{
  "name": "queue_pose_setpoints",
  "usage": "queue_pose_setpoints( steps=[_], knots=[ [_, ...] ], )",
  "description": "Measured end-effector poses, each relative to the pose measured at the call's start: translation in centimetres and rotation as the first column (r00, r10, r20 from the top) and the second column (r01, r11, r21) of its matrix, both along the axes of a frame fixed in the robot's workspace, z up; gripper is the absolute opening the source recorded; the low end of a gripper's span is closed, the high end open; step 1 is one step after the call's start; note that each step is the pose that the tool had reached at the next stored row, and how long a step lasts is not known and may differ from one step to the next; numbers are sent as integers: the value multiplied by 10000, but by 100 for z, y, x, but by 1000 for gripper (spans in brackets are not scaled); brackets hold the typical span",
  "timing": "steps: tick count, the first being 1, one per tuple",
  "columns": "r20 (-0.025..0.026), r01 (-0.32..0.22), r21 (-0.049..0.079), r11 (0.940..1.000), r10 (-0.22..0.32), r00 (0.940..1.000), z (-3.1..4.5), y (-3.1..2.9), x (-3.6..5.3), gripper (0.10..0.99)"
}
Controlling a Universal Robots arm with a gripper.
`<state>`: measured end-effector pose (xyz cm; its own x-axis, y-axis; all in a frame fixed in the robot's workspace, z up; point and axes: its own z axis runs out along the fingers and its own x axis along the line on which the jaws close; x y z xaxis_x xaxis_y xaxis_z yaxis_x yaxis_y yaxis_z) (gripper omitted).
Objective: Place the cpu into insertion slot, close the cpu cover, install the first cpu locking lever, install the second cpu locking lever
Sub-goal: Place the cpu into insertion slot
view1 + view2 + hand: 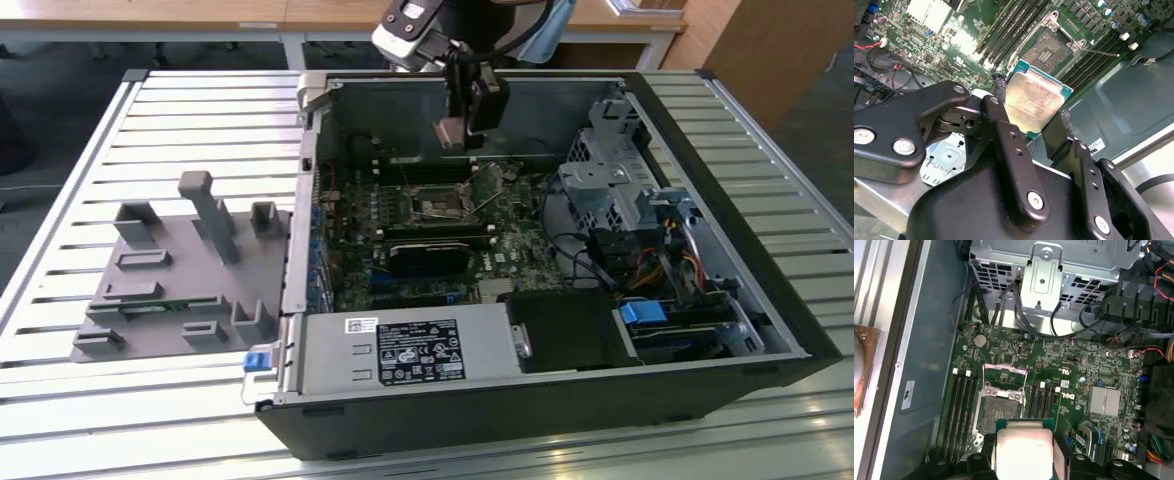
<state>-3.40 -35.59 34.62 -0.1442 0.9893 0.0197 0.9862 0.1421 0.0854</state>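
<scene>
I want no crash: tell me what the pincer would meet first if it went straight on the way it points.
Likely the small square black insertion slot, open on the green motherboard. The pincer, shut on the flat silver-beige cpu, points at it; nothing lies between, though depth is unclear.

A pale table (200, 110) of ribbed metal slats spreads across the exterior view. Behind it stand wooden desks (160, 12) on light legs, over a dark grey floor (54, 70). A wooden cabinet side (781, 45) stands at the exterior view's right. The light is even and soft.
</scene>
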Motion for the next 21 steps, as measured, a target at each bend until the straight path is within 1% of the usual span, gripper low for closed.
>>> queue_pose_setpoints(
  steps=[5,11,21],
  knots=[
    [-11,18,-19,10000,-18,10000,-66,5,0,537],
    [-11,371,-17,9993,-371,9993,-109,15,0,537],
    [-11,742,-18,9972,-742,9972,-217,47,0,537]
  ],
)
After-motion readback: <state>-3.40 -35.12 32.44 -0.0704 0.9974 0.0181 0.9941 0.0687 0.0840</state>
